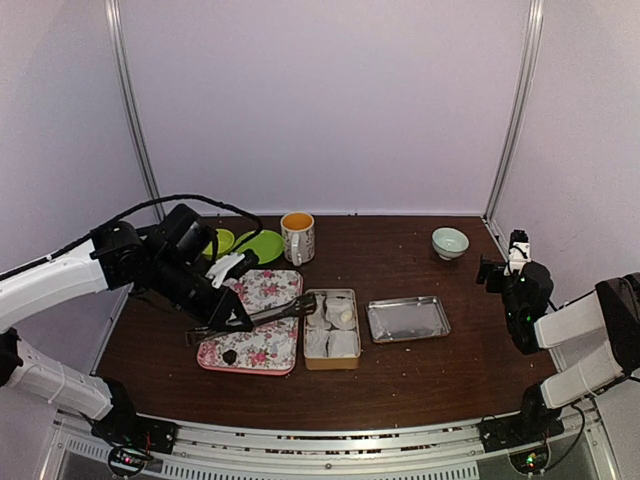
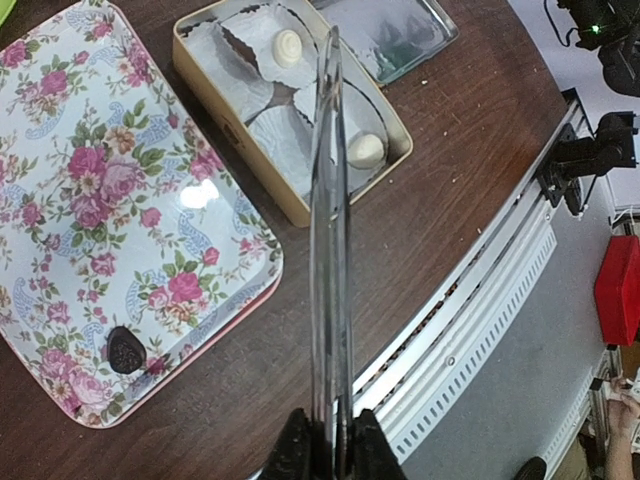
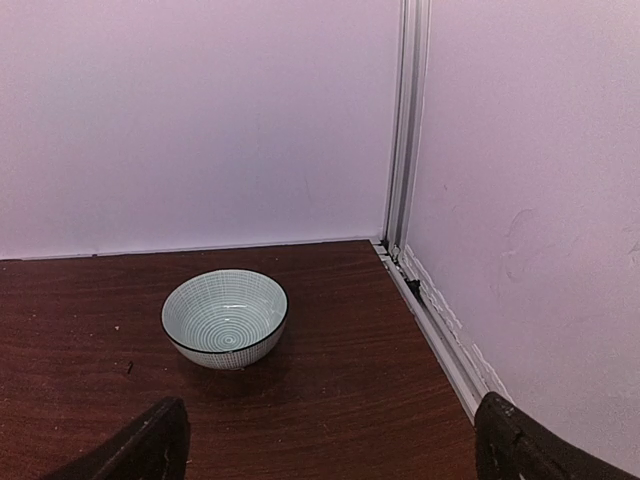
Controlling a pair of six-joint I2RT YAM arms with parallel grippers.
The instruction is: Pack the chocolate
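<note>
Left jaws are pinched tight on the tongs (image 2: 330,230) at the handle end, so the left gripper (image 2: 330,455) holds them. The tongs look shut thin, and they reach out over the tin (image 2: 225,120).

Right jaws are wide open with nothing between them. The right gripper (image 3: 335,445) hangs above the table (image 1: 400,385) and faces a bowl (image 3: 225,318) near the far right corner.

The chocolate (image 2: 125,350) lies on the flowery tray (image 2: 100,200). From the top view it is at the tray's 7 o'clock corner, well apart from the tips of the tongs.

The tin sits just beside the flowery tray at 3 o'clock, with white paper cups (image 2: 285,150) inside. A metal tray (image 1: 408,319) lies at 3 o'clock from the tin. A mug (image 1: 297,236) stands at 12 o'clock from the flowery tray, and green plates (image 1: 262,245) are at the mug's 9 o'clock.
</note>
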